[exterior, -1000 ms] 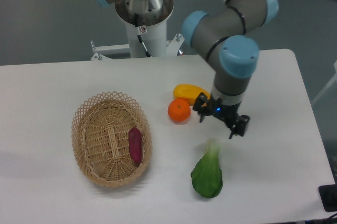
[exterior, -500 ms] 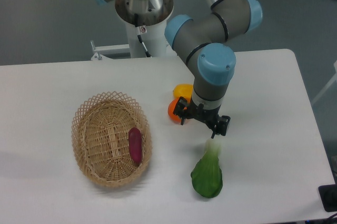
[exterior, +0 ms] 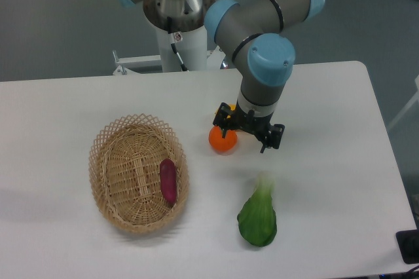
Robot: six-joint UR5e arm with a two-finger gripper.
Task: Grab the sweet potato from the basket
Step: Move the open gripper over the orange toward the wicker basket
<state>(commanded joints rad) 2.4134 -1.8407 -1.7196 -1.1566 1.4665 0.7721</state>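
A single fixed camera looks down at a steep angle on the white tabletop (exterior: 78,102) from the side opposite the robot's base column (exterior: 180,27), which stands beyond the far edge at the top of the frame. It sits far enough back to take in nearly the whole tabletop: the far edge and right edge show, while the left and near edges are cut off.

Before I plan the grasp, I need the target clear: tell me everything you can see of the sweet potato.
The sweet potato is a small, slim, dark purple-magenta tuber with tapered ends and a smooth-looking skin. It lies on its side inside the basket, on the right part of the woven floor, close against the right wall, its length running roughly front to back. Nothing else touches it.
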